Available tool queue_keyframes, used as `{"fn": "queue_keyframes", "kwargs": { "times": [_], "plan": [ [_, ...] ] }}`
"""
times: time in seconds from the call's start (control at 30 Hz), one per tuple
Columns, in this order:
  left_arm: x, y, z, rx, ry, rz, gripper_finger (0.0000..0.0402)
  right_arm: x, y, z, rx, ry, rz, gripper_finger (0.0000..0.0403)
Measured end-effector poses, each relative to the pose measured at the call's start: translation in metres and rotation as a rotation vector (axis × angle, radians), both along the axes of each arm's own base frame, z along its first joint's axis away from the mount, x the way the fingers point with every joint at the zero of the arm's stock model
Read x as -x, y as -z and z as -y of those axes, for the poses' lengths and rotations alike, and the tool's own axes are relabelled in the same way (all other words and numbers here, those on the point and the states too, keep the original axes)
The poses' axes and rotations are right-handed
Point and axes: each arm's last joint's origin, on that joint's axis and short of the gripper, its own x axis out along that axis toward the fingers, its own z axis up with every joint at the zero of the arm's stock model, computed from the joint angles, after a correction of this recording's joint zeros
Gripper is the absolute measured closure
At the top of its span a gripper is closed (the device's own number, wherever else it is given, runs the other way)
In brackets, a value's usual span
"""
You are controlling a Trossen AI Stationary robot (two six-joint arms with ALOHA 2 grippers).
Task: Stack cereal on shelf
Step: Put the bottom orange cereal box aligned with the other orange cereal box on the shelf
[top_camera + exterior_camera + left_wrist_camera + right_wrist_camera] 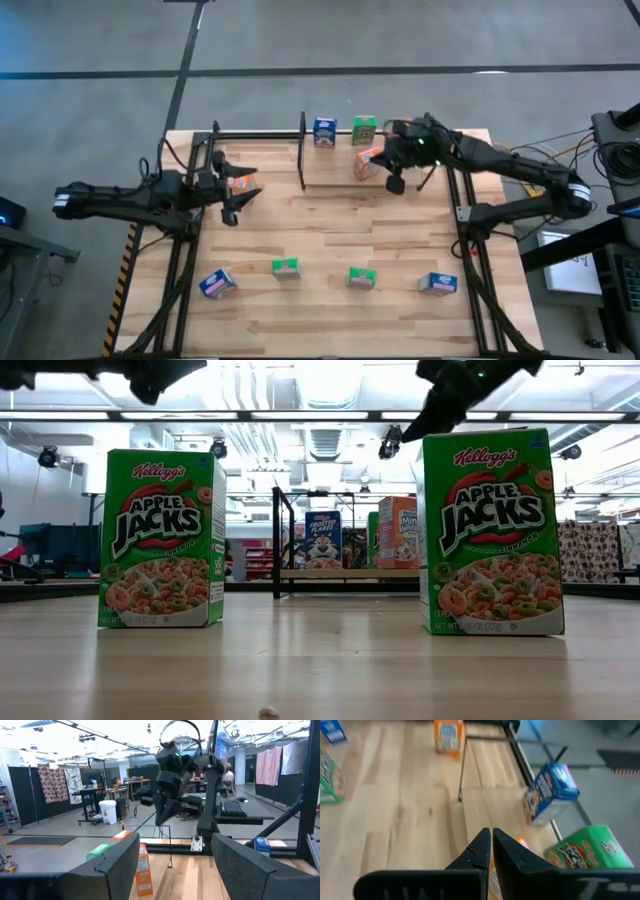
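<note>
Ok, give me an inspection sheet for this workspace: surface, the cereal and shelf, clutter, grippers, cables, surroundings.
Surface: light wood tabletop, a small crumb near the low camera.
Cereal: blue box, green box and two orange boxes on the shelf; another orange box by the left gripper; two blue and two green boxes along the table's front.
Clutter: nothing seen.
Grippers: left gripper open, empty, left of the shelf; right gripper shut, empty, above one of the shelf's orange boxes.
Cables: cables run off the right arm.
Surroundings: desks, partitions, a seated person in the room behind.
</note>
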Motion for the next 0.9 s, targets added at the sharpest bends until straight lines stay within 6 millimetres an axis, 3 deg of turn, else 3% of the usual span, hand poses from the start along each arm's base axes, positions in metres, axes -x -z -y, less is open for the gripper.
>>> {"fn": "queue_keyframes", "kwargs": {
  "times": [0.17, 0.47, 0.77, 0.9],
  "plan": [
    [0.004, 0.007, -0.001, -0.005, -0.036, 0.011, 0.0170, -0.017, -0.009, 0.023, -0.038, 0.025, -0.157, 0.0392],
    [0.005, 0.013, -0.002, -0.023, -0.074, -0.013, 0.0171, -0.043, -0.007, 0.057, -0.077, 0.011, -0.367, 0.0392],
    [0.005, 0.014, -0.002, -0.024, -0.073, -0.026, 0.0171, -0.058, -0.004, 0.069, -0.118, 0.035, -0.453, 0.0391],
    [0.005, 0.014, -0.002, -0.018, -0.072, -0.025, 0.0171, -0.059, -0.005, 0.071, -0.134, 0.030, -0.492, 0.0363]
  ]
}}
